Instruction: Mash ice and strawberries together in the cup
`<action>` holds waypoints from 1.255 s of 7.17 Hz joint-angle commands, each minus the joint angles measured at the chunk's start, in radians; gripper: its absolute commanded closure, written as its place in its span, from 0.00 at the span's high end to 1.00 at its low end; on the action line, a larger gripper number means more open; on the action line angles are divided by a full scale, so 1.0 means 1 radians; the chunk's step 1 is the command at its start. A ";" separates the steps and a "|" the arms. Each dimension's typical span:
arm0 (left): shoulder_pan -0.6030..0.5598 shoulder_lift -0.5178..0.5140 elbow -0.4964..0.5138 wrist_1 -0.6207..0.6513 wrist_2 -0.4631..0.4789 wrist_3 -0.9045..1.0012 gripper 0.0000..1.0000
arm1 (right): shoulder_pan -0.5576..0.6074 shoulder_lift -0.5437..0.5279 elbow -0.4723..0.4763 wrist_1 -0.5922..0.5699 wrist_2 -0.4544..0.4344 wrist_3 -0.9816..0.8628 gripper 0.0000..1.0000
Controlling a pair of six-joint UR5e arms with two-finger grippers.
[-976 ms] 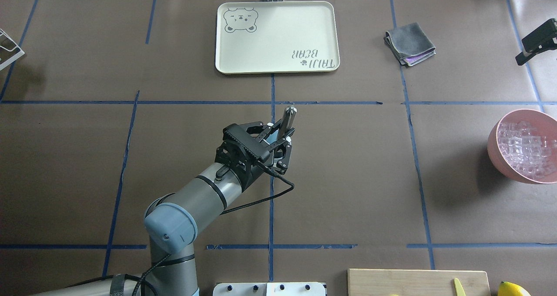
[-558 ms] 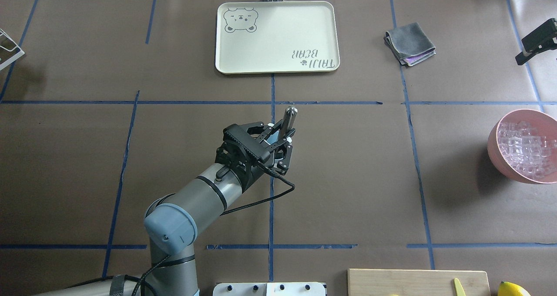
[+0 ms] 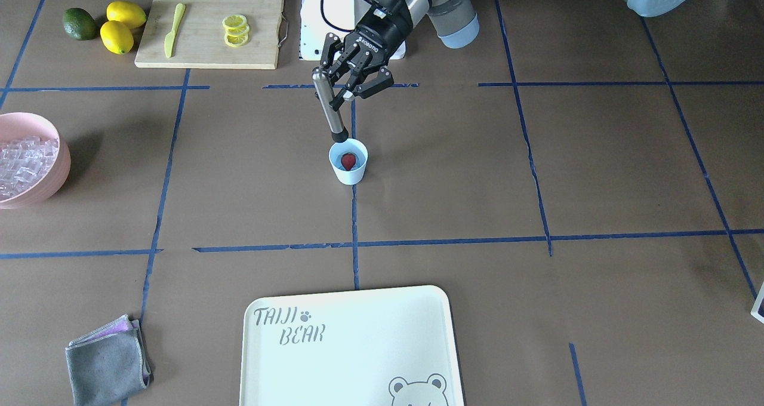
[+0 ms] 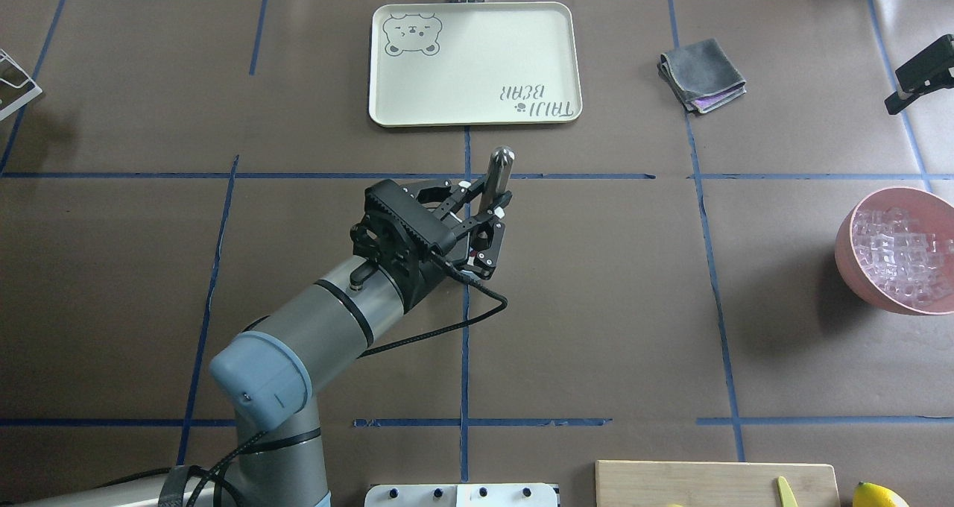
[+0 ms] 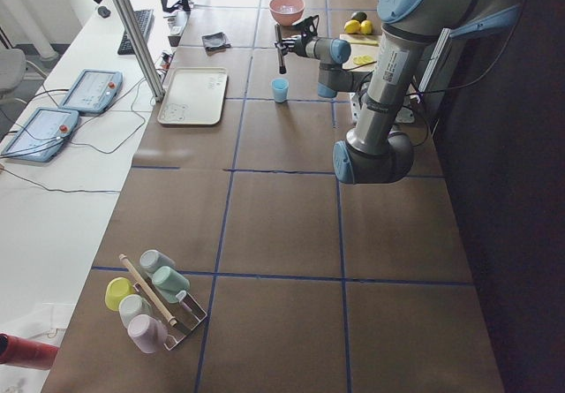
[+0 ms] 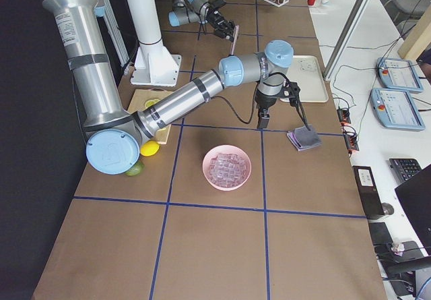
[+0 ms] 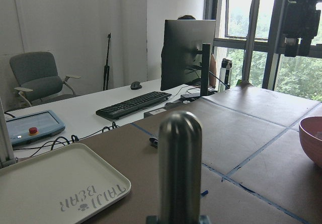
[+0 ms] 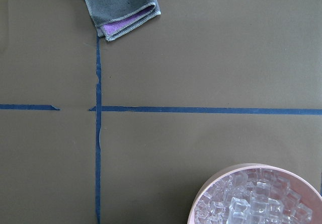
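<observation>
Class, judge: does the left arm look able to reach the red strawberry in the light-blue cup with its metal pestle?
Likely yes: its silver metal pestle hangs just over the open light-blue cup, red strawberry uncovered inside.

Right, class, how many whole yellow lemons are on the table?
2. One lemon and a second lemon lie side by side beside the cutting board, near a green fruit.

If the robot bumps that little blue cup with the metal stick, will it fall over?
Quite likely. The cup looks small and narrows toward its base, so a sideways knock from the metal stick might tip or slide it. Only one strawberry shows inside, so probably little weight steadies it, and nothing is gripping it.
</observation>
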 commanded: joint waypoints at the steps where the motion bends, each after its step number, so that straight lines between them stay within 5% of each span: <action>1: -0.072 0.003 -0.127 0.246 -0.018 -0.011 0.00 | 0.002 -0.005 0.001 -0.002 0.000 -0.005 1.00; 3: -0.187 0.069 -0.129 0.331 -0.140 -0.209 0.00 | 0.021 -0.026 -0.006 -0.002 0.000 -0.051 1.00; 6: -0.477 0.201 -0.140 0.546 -0.618 -0.272 0.00 | 0.088 -0.095 -0.007 -0.003 0.002 -0.181 1.00; 9: -0.718 0.433 -0.085 0.606 -1.089 -0.272 0.00 | 0.160 -0.158 -0.054 -0.002 0.002 -0.313 1.00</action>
